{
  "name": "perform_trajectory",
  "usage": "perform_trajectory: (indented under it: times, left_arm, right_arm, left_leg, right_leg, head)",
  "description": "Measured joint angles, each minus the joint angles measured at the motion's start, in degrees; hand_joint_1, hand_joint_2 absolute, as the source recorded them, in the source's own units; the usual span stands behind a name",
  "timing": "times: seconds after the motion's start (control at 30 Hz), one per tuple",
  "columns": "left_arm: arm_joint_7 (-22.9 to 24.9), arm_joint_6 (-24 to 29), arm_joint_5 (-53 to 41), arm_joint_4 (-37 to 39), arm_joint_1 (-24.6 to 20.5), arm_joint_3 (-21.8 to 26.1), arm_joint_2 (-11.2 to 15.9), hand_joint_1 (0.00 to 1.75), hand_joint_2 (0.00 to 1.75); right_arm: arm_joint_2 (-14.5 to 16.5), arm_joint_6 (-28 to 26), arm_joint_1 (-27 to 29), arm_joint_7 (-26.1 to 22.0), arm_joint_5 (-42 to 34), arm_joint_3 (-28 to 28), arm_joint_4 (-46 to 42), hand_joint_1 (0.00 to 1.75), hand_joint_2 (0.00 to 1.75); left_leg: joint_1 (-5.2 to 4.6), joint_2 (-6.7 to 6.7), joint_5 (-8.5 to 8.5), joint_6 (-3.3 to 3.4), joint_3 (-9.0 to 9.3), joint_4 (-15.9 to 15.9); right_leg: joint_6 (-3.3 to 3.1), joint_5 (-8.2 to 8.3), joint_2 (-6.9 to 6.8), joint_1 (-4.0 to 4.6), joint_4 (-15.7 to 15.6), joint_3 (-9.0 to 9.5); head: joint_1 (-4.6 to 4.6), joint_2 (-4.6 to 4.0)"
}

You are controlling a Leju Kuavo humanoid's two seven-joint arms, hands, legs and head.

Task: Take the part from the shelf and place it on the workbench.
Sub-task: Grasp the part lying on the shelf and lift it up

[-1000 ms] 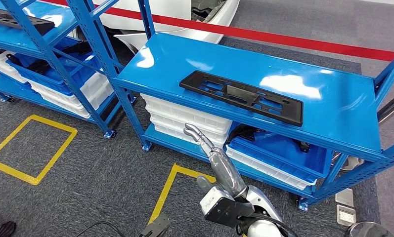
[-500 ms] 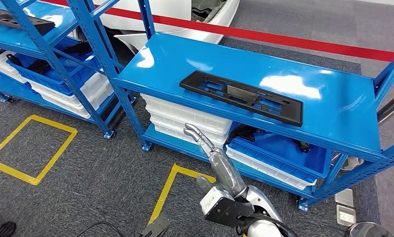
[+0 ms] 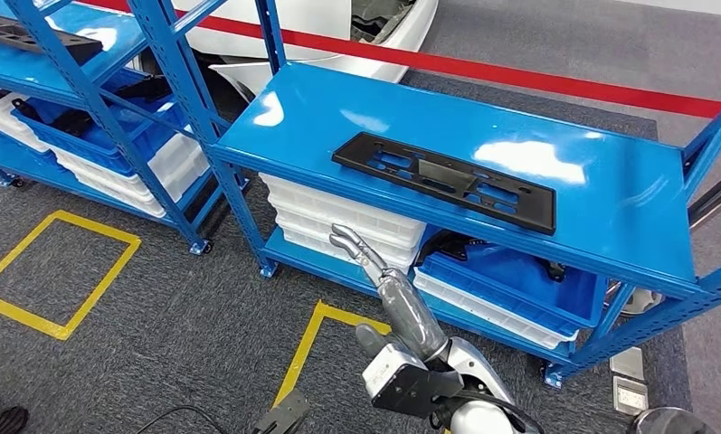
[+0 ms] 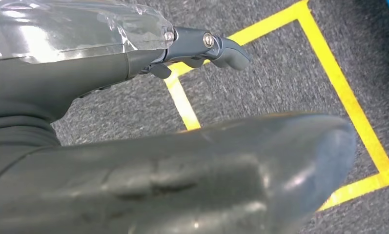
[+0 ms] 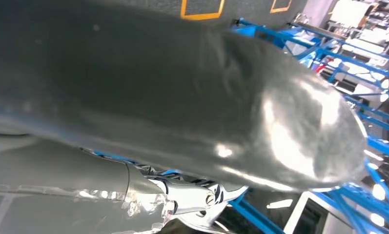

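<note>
Now blue bin [image 3: 519, 271] lower right w/ dark parts; black part [image 3: 442, 178] on shelf [image 3: 610, 194]; right hand [image 3: 402, 303] empty, fingers apart, crept up-left.

The part [image 3: 443, 180] lies on the shelf [image 3: 601, 208], above stacked bins [image 3: 338, 217].

Two blue shelf racks stand side by side, the nearer rack [image 3: 610, 194] and a second rack [image 3: 112, 41] at the left. Two black frame-shaped parts lie on top, one part [image 3: 442, 178] on the nearer rack and another part [image 3: 31, 36] on the second. Two yellow floor squares show: one whole square [image 3: 31, 312], one partial [image 3: 307, 348]. One red barrier tape [image 3: 537, 72] runs behind.
</note>
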Motion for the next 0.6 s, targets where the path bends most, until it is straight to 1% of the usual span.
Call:
perform_trajectory:
  times: [0.03, 0.07, 0.1, 0.13, 0.17, 0.2, 0.23, 0.27, 0.3, 0.33, 0.37, 0.4, 0.43, 0.47, 0.5, 0.53, 0.57, 0.6]
  left_arm:
    - [0.0, 0.0, 0.0, 0.0, 0.0, 0.0, 0.0, 0.00, 0.00]
    - [0.1, 0.0, 0.0, 0.0, 0.1, 0.0, 0.0, 0.00, 0.00]
    - [0.1, 0.0, 0.0, 0.0, 0.2, 0.0, 0.0, 0.00, 0.00]
    - [0.1, 0.1, 0.0, 0.0, 0.2, 0.0, 0.0, 0.00, 0.00]
    - [0.1, 0.1, 0.0, 0.0, 0.2, 0.0, 0.0, 0.00, 0.00]
    - [0.1, 0.1, 0.0, 0.0, 0.2, 0.0, 0.0, 0.00, 0.00]
    - [0.2, 0.2, 0.0, 0.0, 0.1, 0.0, 0.0, 0.00, 0.00]
    - [0.2, 0.2, 0.0, 0.0, 0.1, 0.0, 0.1, 0.00, 0.00]
    - [0.3, 0.3, 0.0, 0.0, 0.0, 0.0, 0.1, 0.00, 0.00]
    - [0.3, 0.3, 0.0, 0.0, 0.0, 0.0, 0.1, 0.00, 0.00]
    - [0.3, 0.4, 0.0, 0.0, 0.0, 0.0, 0.1, 0.00, 0.00]
    - [0.3, 0.6, 0.0, 0.0, 0.0, 0.0, 0.1, 0.00, 0.00]
    - [0.3, 0.8, 0.0, 0.0, -0.1, 0.0, 0.1, 0.00, 0.00]
    - [0.2, 1.0, 0.0, 0.0, -0.1, 0.0, 0.0, 0.00, 0.00]
    - [0.2, 1.2, 0.0, 0.0, 0.0, 0.0, 0.0, 0.00, 0.00]
    - [0.2, 1.3, 0.0, 0.0, 0.1, 0.0, 0.0, 0.00, 0.00]
    - [0.2, 1.4, 0.0, 0.0, 0.3, 0.0, 0.0, 0.00, 0.00]
    - [0.2, 1.4, 0.0, 0.0, 0.4, 0.0, 0.0, 0.00, 0.00]
  right_arm:
    - [0.0, 0.0, 0.1, 0.0, 0.0, 0.0, 0.0, 0.00, 0.00]
    - [0.0, 0.1, 0.3, 0.0, 0.0, 0.0, 0.0, 0.00, 0.00]
    - [0.0, 0.1, 0.4, 0.0, 0.0, 0.0, 0.0, 0.00, 0.00]
    - [0.0, 0.1, 0.4, 0.0, 0.0, 0.0, 0.0, 0.00, 0.00]
    - [0.0, 0.1, 0.4, 0.0, 0.0, 0.0, 0.0, 0.00, 0.00]
    - [0.0, 0.1, 0.4, 0.0, 0.0, 0.0, 0.0, 0.00, 0.00]
    - [0.0, 0.1, 0.5, 0.0, 0.0, 0.0, 0.0, 0.00, 0.00]
    - [0.0, 0.1, 0.5, 0.0, 0.0, 0.0, 0.0, 0.00, 0.00]
    - [0.0, 0.2, 0.5, 0.0, 0.0, 0.0, 0.0, 0.00, 0.00]
    - [0.0, 0.2, 0.5, 0.0, 0.0, 0.0, 0.0, 0.00, 0.00]
    - [0.0, 0.2, 0.5, 0.0, 0.1, 0.0, 0.0, 0.00, 0.00]
    - [0.1, 0.1, 0.5, -0.1, 0.2, 0.0, 0.0, 0.00, 0.00]
    - [0.1, 0.1, 0.4, -0.1, 0.2, 0.0, -0.1, 0.00, 0.00]
    - [0.1, 0.1, 0.4, -0.1, 0.3, 0.0, -0.1, 0.00, 0.00]
    - [0.1, 0.1, 0.4, -0.1, 0.3, 0.0, -0.1, 0.00, 0.00]
    - [0.0, 0.1, 0.4, -0.1, 0.4, 0.0, -0.1, 0.00, 0.00]
    - [0.0, 0.1, 0.5, -0.1, 0.4, 0.0, 0.0, 0.00, 0.00]
    - [0.0, 0.1, 0.5, -0.1, 0.4, 0.0, 0.0, 0.00, 0.00]
  left_leg:
    - [0.04, 0.02, -0.16, -0.02, 0.12, 0.0]
    - [0.12, 0.01, -0.41, -0.11, 0.34, 0.1]
    - [0.27, -0.03, -0.77, -0.32, 0.68, 0.2]
    - [0.50, -0.12, -1.28, -0.64, 1.16, 0.4]
    - [0.75, -0.21, -1.92, -1.10, 1.64, 0.6]
    - [0.84, -0.27, -2.61, -1.67, 1.95, 1.0]
    - [0.90, -0.34, -3.11, -2.20, 2.00, 1.4]
    - [0.87, -0.37, -3.40, -2.63, 1.88, 1.7]
    - [0.82, -0.38, -3.49, -2.92, 1.76, 1.9]
    - [0.88, -0.41, -3.51, -3.13, 1.80, 1.9]
    - [0.92, -0.31, -3.75, -3.31, 1.92, 2.2]
    - [0.94, -0.18, -4.30, -3.45, 1.60, 3.3]
    - [0.88, -0.05, -5.21, -3.53, 0.54, 5.6]
    - [0.76, 0.08, -6.35, -3.50, -1.50, 9.2]
    - [0.61, 0.13, -7.42, -3.40, -4.19, 13.3]
    - [0.45, 0.13, -7.95, -3.25, -6.99, 17.1]
    - [0.28, 0.13, -7.55, -3.02, -9.27, 19.5]
    - [0.10, 0.13, -5.96, -2.67, -10.54, 19.7]
  right_leg:
    - [0.18, -0.63, -0.02, -0.16, 3.2, -2.10]
    - [0.37, -0.26, -0.05, -0.35, 4.9, -3.44]
    - [0.55, 1.21, -0.09, -0.53, 4.4, -3.70]
    - [0.74, 3.61, -0.13, -0.76, 1.8, -2.89]
    - [1.01, 5.52, -0.12, -0.88, -1.3, -1.60]
    - [1.18, 6.82, -0.06, -0.89, -4.1, -0.38]
    - [1.01, 7.00, 0.04, -0.83, -6.1, 0.53]
    - [0.62, 6.28, 0.20, -0.65, -6.7, 0.86]
    - [-0.02, 5.73, 0.32, -0.51, -6.9, 0.96]
    - [-0.70, 5.16, 0.40, -0.44, -7.0, 1.13]
    - [-1.20, 4.89, 0.41, -0.42, -7.1, 1.37]
    - [-1.63, 4.62, 0.33, -0.44, -7.3, 1.78]
    - [-2.03, 4.38, 0.21, -0.46, -7.5, 2.27]
    - [-2.39, 4.11, 0.08, -0.40, -7.7, 2.73]
    - [-2.67, 3.86, -0.01, -0.27, -7.8, 3.05]
    - [-2.88, 3.59, -0.04, -0.09, -7.8, 3.36]
    - [-3.01, 3.29, 0.01, 0.12, -7.8, 3.71]
    - [-3.07, 2.96, 0.10, 0.32, -7.8, 4.19]
  head:
    - [-0.01, 0.00]
    - [-0.01, 0.00]
    - [-0.03, 0.00]
    - [-0.01, 0.00]
    - [-0.01, 0.00]
    - [0.25, 0.00]
    - [0.49, 0.00]
    - [0.49, 0.00]
    - [0.51, 0.00]
    - [0.25, 0.00]
    - [-0.08, 0.00]
    - [-0.20, 0.00]
    - [-0.37, 0.00]
    - [-0.51, 0.00]
    - [-0.59, 0.00]
    - [-0.64, 0.00]
    - [-0.67, 0.00]
    - [-0.71, 0.00]
